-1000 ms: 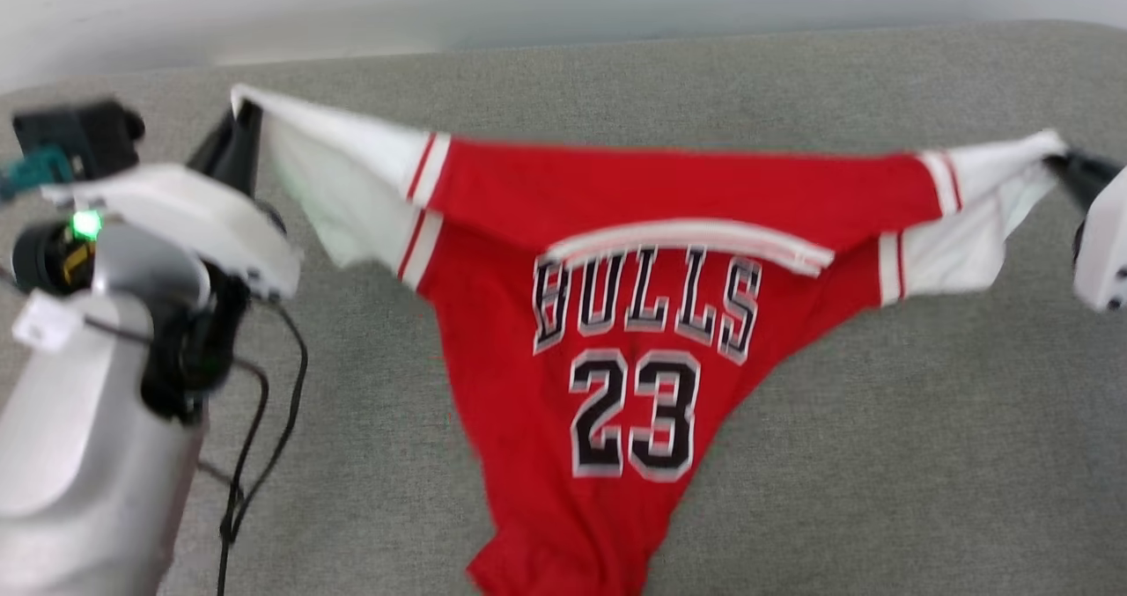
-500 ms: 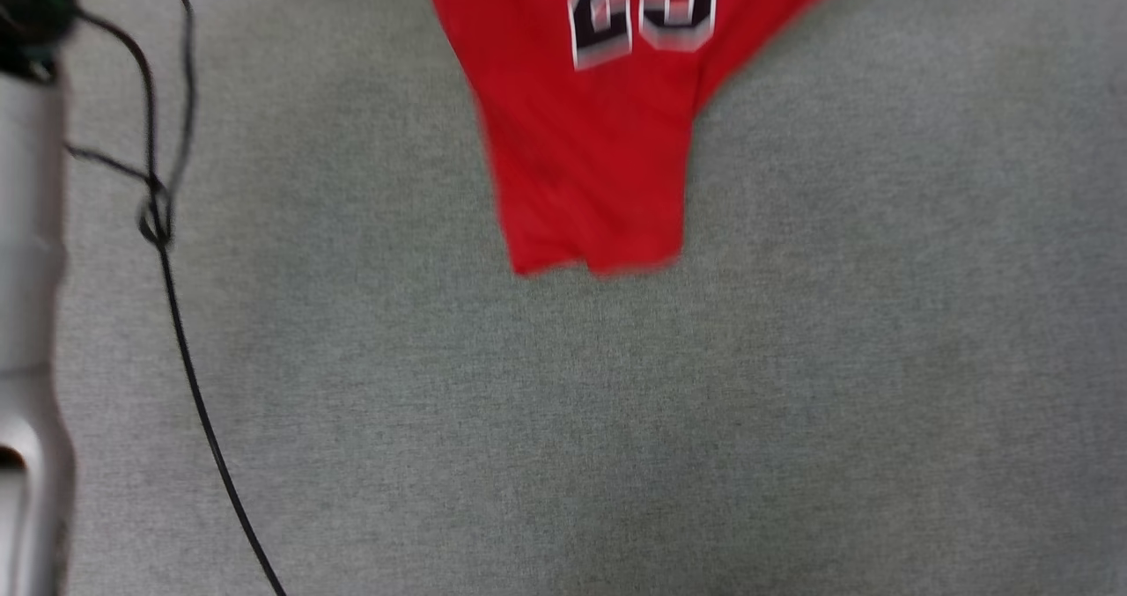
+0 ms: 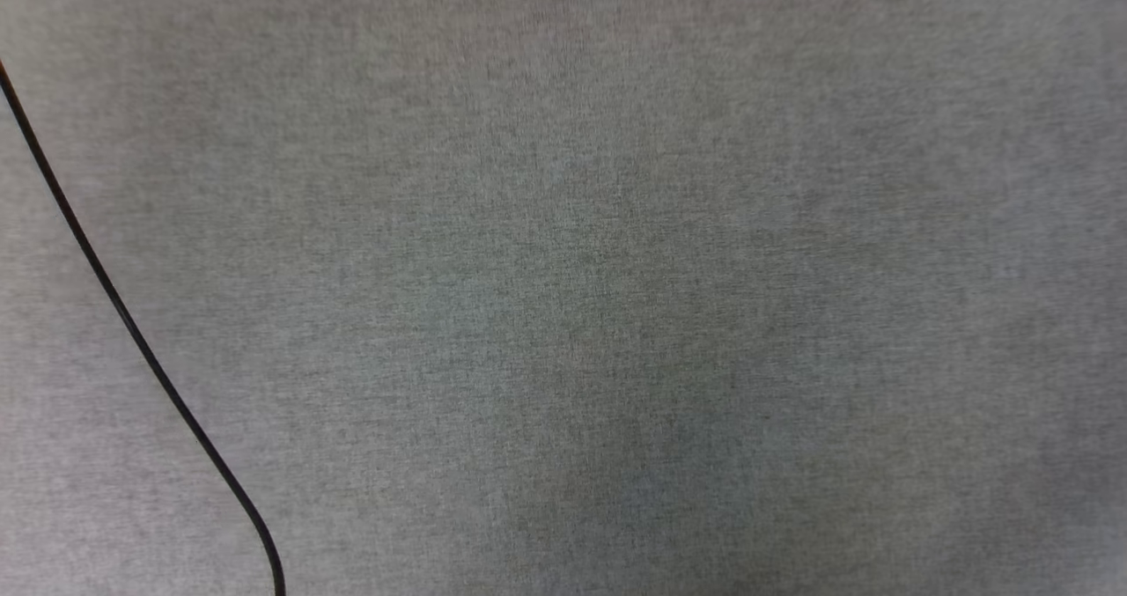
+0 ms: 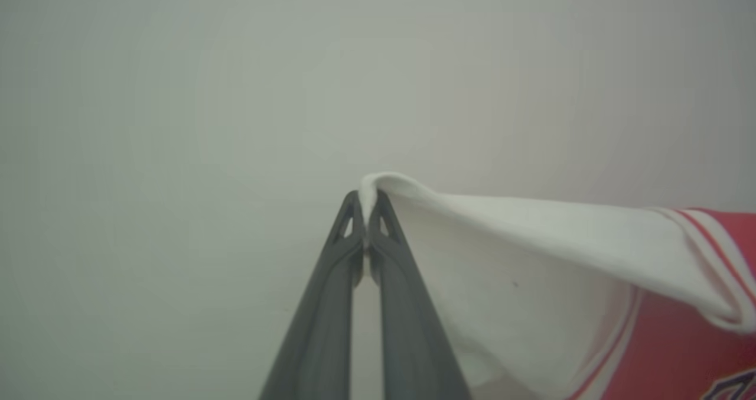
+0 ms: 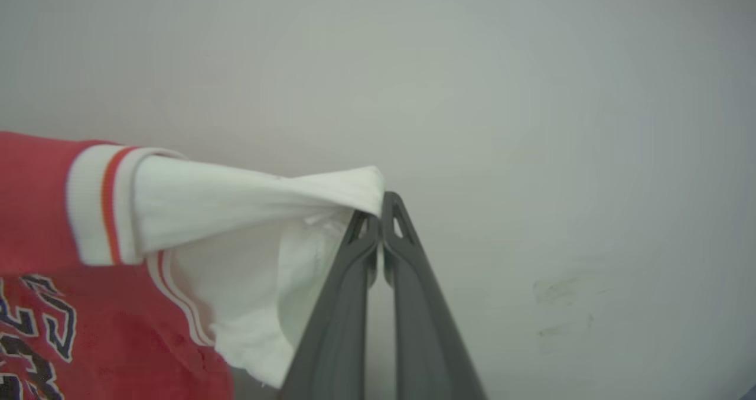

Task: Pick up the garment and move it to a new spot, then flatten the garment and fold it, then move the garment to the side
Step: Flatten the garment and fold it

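Red thin jersey T-shirt [image 4: 531, 231] with white sleeves: my left hand [image 4: 367, 203] and right hand [image 5: 378, 210] each clench only a sleeve tip, so a tug could slip it free.

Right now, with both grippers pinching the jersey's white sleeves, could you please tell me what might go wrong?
1. The left gripper pinches the garment only by the very tip of a white sleeve; the thin fabric could slip free.
2. The right gripper likewise bites just the other sleeve's edge, so a tug apart might pull it out.
3. A black cable runs over the grey surface; the shirt could snag on it when lowered.
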{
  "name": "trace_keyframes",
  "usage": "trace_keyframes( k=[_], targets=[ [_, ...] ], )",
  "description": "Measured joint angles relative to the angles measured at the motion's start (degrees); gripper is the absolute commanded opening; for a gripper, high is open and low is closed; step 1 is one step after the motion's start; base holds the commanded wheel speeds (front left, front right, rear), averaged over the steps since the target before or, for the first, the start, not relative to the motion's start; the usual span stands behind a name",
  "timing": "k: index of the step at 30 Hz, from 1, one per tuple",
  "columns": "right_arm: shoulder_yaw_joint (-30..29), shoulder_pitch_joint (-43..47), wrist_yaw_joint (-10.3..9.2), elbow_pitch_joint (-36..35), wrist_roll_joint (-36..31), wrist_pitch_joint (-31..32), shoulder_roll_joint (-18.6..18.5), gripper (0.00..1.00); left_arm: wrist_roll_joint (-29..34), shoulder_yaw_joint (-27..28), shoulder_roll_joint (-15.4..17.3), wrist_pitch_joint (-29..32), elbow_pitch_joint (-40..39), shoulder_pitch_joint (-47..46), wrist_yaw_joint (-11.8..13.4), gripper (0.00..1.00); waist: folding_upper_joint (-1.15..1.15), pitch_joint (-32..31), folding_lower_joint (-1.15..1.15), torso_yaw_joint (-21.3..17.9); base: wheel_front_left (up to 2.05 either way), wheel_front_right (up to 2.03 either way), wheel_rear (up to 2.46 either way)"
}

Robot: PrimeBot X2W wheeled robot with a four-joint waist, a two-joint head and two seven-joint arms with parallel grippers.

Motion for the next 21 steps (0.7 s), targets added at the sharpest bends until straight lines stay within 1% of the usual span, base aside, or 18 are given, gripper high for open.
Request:
trace_keyframes(
  k=[4,10,16,21],
  targets=[
    [1.7,-0.3,-0.01,2.4,0.2,-1.5,1.5,0.0,-0.5,-0.2,-0.4,-0.7,2.3,0.1,-0.6,0.0,0.0,3.2,0.0,0.1,0.0,0.0,0.0],
    [4.5,0.2,-0.01,7.7,2.0,-4.7,3.7,0.0,-1.7,-0.3,-1.1,-2.7,7.1,2.5,-2.5,0.0,0.0,6.0,0.0,-0.2,0.0,0.0,0.0],
    [7.7,4.9,-0.03,14.2,5.0,-8.5,5.5,0.0,-3.7,-0.1,-2.7,-6.0,12.8,7.8,-5.5,0.0,0.0,4.6,0.0,-0.4,0.0,0.0,0.0],
    [11.7,12.9,-0.03,17.8,8.5,-11.8,6.1,0.0,-5.2,-0.2,-4.1,-8.8,16.3,15.7,-7.5,0.0,0.0,1.3,0.0,-0.4,0.0,0.0,0.0]
  ],
)
